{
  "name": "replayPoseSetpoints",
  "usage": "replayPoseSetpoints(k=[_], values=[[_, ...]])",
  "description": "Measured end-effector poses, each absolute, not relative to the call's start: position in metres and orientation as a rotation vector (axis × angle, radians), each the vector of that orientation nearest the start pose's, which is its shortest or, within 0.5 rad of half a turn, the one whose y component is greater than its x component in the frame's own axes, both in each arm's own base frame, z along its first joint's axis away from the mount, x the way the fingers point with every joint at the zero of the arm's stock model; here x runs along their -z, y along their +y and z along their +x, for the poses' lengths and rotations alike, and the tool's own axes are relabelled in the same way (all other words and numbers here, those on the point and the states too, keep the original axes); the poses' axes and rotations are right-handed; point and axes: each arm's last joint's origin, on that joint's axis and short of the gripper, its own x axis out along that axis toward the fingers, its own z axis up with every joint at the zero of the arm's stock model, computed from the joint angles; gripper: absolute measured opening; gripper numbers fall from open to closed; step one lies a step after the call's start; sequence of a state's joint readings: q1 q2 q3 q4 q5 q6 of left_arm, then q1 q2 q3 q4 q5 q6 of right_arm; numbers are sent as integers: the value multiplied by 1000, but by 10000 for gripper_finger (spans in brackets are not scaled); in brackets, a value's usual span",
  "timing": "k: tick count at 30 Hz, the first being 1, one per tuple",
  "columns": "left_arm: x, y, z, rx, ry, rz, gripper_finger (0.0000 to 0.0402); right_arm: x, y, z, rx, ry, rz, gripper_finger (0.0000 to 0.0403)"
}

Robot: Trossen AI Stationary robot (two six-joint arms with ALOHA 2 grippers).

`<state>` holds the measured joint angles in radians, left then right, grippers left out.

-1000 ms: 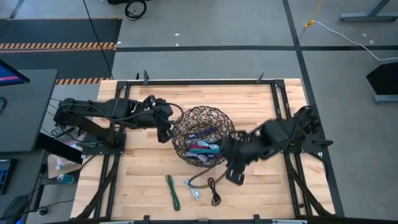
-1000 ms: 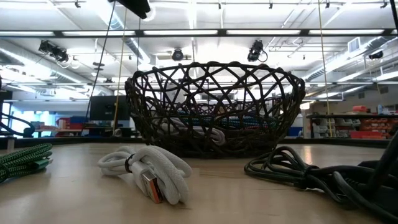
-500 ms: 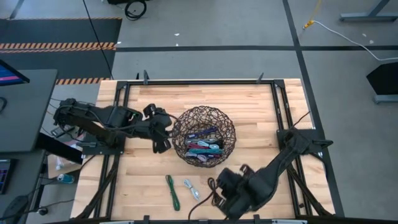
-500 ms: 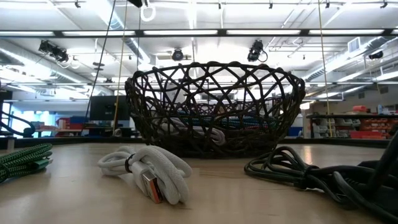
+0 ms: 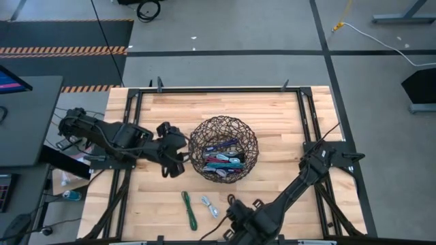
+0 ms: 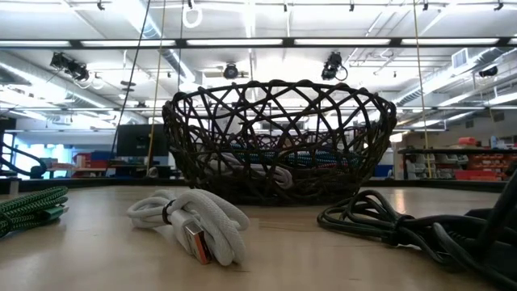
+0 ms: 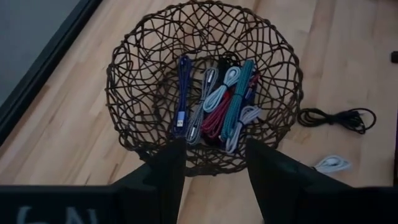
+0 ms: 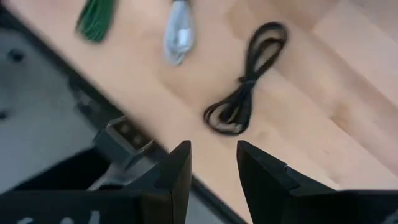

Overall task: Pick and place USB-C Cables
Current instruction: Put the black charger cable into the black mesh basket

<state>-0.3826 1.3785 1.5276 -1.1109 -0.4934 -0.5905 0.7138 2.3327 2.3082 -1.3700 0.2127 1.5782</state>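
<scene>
— Where does the basket (image 5: 223,150) sit?
— On the counter (image 5: 272,116), about midway between the two arms, with a bunch of USB-C Cables (image 7: 217,102) lying side by side inside it.
— Anything outside it?
— Three bundles lie on the counter between the basket and the front edge: one cable (image 5: 189,209) farthest toward the left arm's side, a second cable (image 5: 210,206) just beside it, and a third cable (image 8: 244,99) beyond that, toward the right arm's side.
— And the arms?
— The left claw (image 5: 172,158) is just beside the basket on its left. The right claw (image 5: 235,219) is at the front edge, close by the third cable.
</scene>
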Motion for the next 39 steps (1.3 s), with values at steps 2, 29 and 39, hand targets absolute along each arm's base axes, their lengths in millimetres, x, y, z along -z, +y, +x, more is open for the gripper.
replayPoseSetpoints(k=[2,29,39], values=[[-382,-85,242,-338,800,-136,172,-250,297,356,671,1184,736,135],[-382,-91,241,-269,806,-30,172,-202,307,369,754,1213,988,190],[-382,-91,241,-272,804,-36,172,-187,304,364,775,1248,911,191]])
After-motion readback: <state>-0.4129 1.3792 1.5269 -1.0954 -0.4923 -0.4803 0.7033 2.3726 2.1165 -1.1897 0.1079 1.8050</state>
